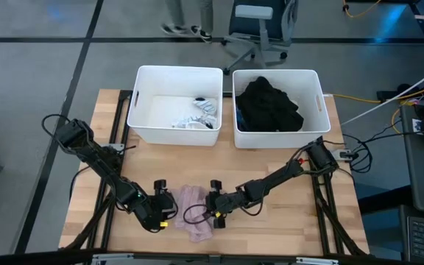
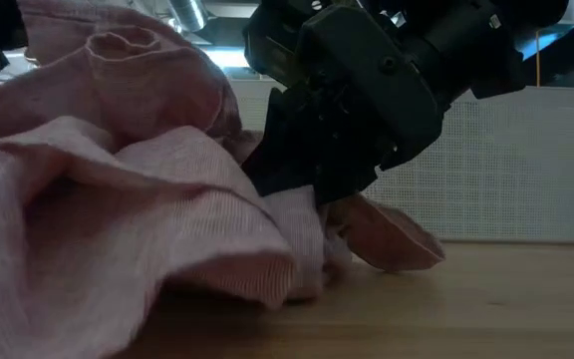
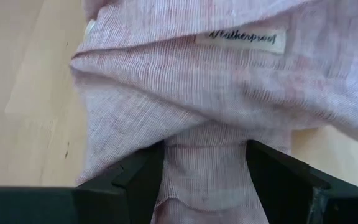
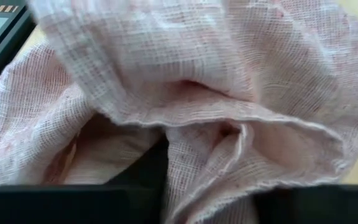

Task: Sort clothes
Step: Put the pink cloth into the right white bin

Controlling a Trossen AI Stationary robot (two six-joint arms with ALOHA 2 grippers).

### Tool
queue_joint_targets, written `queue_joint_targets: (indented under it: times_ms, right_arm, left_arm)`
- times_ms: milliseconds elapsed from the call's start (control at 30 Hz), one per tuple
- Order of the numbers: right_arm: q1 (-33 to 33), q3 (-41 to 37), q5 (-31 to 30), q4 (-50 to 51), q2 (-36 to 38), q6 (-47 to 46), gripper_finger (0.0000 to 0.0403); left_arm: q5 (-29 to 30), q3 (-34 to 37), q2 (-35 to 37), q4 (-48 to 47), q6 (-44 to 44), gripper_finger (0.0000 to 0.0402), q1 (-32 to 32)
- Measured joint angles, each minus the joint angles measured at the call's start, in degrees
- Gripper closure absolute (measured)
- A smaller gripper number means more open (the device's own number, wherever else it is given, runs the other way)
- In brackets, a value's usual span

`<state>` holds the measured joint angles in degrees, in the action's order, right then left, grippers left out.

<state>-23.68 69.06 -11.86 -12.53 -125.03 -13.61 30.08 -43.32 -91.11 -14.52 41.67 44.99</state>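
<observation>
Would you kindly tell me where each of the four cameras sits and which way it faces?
High view: overhead, looking down at table, two tubs, both arms.
Low view: table height, facing across; right end effector on pink garment.
Left wrist view: on left arm; own fingers astride the garment.
Right wrist view: on right arm, pressed into the fabric.
All four share the pink garment.
</observation>
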Motion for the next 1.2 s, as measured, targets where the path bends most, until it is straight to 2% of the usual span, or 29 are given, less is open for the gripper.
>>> queue_joint_targets:
  times_ms: [133,433,533,733,900,1200]
  right_arm:
    - [0.0,0.0,-0.1,0.0,0.0,0.1,0.0318]
    - [-0.5,-0.2,-0.9,0.6,1.2,0.3,0.0319]
    - [-1.1,-0.3,-1.6,2.5,3.3,0.5,0.0319]
    - [-2.4,-0.7,-5.3,11.8,8.8,0.6,0.0319]
    - [-3.5,-0.7,-10.7,20.7,13.9,0.3,0.032]
    - [-3.7,-0.7,-16.6,33.2,24.9,-1.1,0.0321]
  left_arm:
    - [0.0,-2.1,0.0,-2.1,-1.4,0.0181,0.2]
    - [0.3,-7.5,6.8,-14.5,0.8,0.0181,2.6]
    - [2.7,-7.5,10.1,-17.4,2.0,0.0181,3.8]
    - [9.0,-7.5,13.3,-24.6,6.2,0.0181,5.4]
    - [9.4,-6.2,13.4,-27.4,9.2,0.0181,5.4]
    - [9.1,-2.8,13.6,-26.4,13.0,0.0181,5.7]
